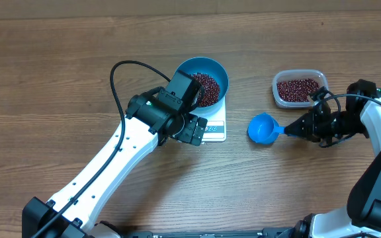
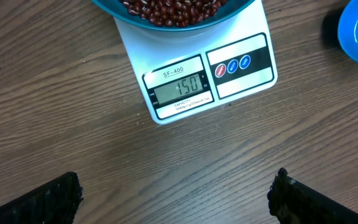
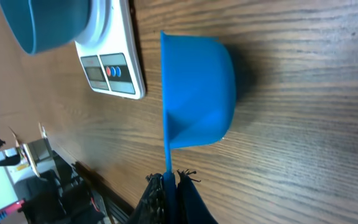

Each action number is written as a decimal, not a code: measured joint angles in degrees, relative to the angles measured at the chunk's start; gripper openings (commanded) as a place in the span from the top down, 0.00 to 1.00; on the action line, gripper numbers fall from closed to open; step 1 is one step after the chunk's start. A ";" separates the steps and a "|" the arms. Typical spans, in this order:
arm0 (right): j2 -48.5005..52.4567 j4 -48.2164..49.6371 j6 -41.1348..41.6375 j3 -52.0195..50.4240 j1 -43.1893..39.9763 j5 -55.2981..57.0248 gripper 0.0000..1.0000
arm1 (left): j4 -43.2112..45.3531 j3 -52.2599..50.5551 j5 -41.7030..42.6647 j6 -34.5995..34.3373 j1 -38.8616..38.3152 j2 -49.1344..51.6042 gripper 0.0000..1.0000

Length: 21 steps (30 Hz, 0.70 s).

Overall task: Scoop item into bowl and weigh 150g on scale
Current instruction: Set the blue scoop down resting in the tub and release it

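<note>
The beans [image 1: 206, 87] lie in the bowl [image 1: 218, 71] on the scale [image 2: 229, 81], whose display seems to read 150. The left gripper [image 2: 176, 193] hangs spread wide and empty before it, probably so its camera can see the reading. The right gripper [image 1: 303, 129] pinches the scoop [image 1: 263, 129] by its handle, near the tub [image 1: 300, 72].

Blue bowl [image 1: 208, 66] of dark red-brown beans [image 1: 206, 88], white scale [image 1: 215, 129], blue scoop [image 1: 263, 129], wood-grain table [image 1: 58, 79].

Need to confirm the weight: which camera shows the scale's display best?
Left wrist: the display on the scale faces it squarely and reads 150. Overhead shows only a tiny strip beside the left arm; right wrist sees it obliquely, digits unreadable.
</note>
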 measured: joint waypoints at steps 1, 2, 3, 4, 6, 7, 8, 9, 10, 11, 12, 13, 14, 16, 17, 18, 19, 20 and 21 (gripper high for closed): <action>0.00 0.11 0.13 0.00 0.00 -0.31 0.96 | -0.02 0.00 0.00 0.00 0.00 0.00 0.00; 0.00 0.33 0.31 0.00 0.00 -0.57 0.96 | -0.02 0.00 0.00 0.00 0.00 0.00 0.00; 0.00 0.39 0.37 0.00 0.00 -0.76 0.96 | -0.02 0.00 0.00 0.00 0.00 0.00 0.00; 0.00 0.46 0.55 0.00 0.00 -0.96 0.96 | -0.02 0.00 0.00 0.00 0.00 0.00 0.01; 0.00 0.72 0.70 0.00 0.00 -1.03 0.96 | -0.02 0.00 0.00 0.00 0.00 0.00 0.00; 0.00 0.79 0.74 0.00 0.00 -1.09 0.96 | -0.02 0.00 0.00 0.00 0.00 0.00 0.00; 0.00 0.74 0.81 0.00 0.00 -1.40 0.96 | -0.02 0.00 0.00 0.00 0.00 0.00 0.01; 0.00 0.76 0.85 0.00 0.00 -2.03 0.96 | -0.02 0.00 0.00 0.00 0.00 0.00 0.00; 0.00 0.70 0.66 0.00 0.00 -2.97 0.96 | -0.02 0.00 0.00 0.00 0.00 0.00 0.00; 0.00 0.63 0.20 0.00 0.00 -4.42 0.96 | -0.02 0.00 0.00 0.00 0.00 0.00 0.00; 0.00 0.63 -0.79 0.00 0.00 -7.32 0.96 | -0.02 0.00 0.00 0.00 0.00 0.00 0.00; 0.00 0.70 -1.40 0.11 0.00 -9.70 0.96 | -0.02 0.00 0.00 0.00 0.00 0.00 0.01; 0.00 1.29 -1.81 0.35 -0.07 -12.37 0.96 | -0.02 0.00 0.00 0.00 0.00 0.00 0.00; 0.00 2.84 -2.01 1.73 -0.28 -17.09 0.96 | -0.02 0.00 0.00 0.00 0.00 0.00 0.00; 0.00 3.93 -1.84 2.51 -0.55 -18.69 0.96 | -0.02 0.00 0.00 0.00 0.00 0.00 0.01; 0.00 5.84 -0.85 3.52 -1.14 -20.57 0.96 | -0.02 0.00 0.00 0.00 0.00 0.00 0.00; 0.00 8.07 0.66 4.20 -1.99 -21.92 0.96 | -0.02 0.00 0.00 0.00 0.00 0.00 0.00; -0.02 10.36 2.58 4.59 -3.41 -23.06 0.96 | -0.02 0.00 0.00 0.00 0.00 0.00 0.01; -0.02 10.93 3.08 4.66 -3.91 -23.39 0.96 | -0.02 0.00 0.00 0.00 0.00 0.00 0.00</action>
